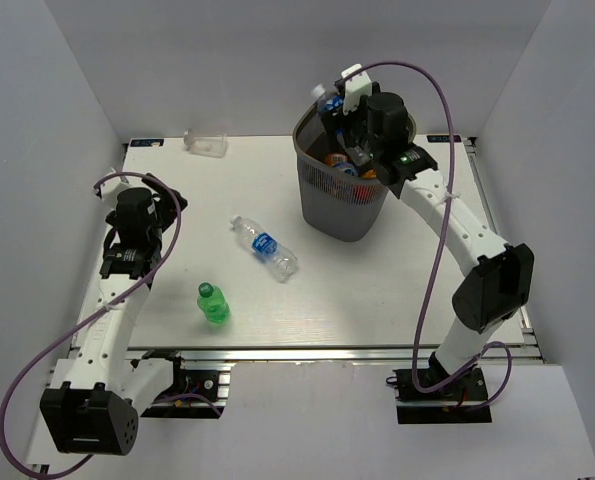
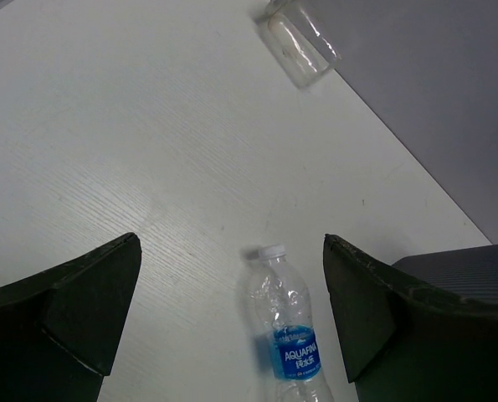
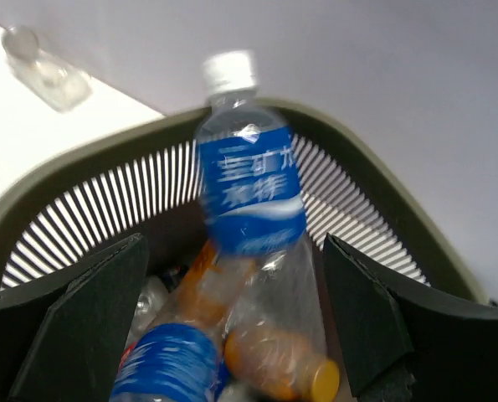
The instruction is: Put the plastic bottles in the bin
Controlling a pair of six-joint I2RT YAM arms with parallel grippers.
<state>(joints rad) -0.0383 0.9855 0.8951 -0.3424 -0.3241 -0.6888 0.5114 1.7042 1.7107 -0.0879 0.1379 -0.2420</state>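
The bin (image 1: pixel 339 210), a dark grey mesh wastebasket, stands at the back right of the table. My right gripper (image 1: pixel 349 122) hangs over it, open. A clear bottle with a blue label (image 3: pixel 250 193), blurred, sits cap-up between the open fingers (image 3: pixel 232 310) without touching either pad. Below it in the bin (image 3: pixel 382 180) lie an orange bottle (image 3: pixel 274 360) and another blue-labelled one (image 3: pixel 169 364). On the table lie a clear Aquafina bottle (image 1: pixel 265 248) and a green bottle (image 1: pixel 213 304). My left gripper (image 1: pixel 140 200) is open above the table, with the Aquafina bottle (image 2: pixel 286 335) lying to the right of its fingers (image 2: pixel 232 310).
A plain clear bottle (image 1: pixel 206 142) lies at the table's far edge against the back wall, also visible in the left wrist view (image 2: pixel 299 42). White walls enclose the table on three sides. The bin's dark side (image 2: pixel 466 264) shows at the right of the left wrist view.
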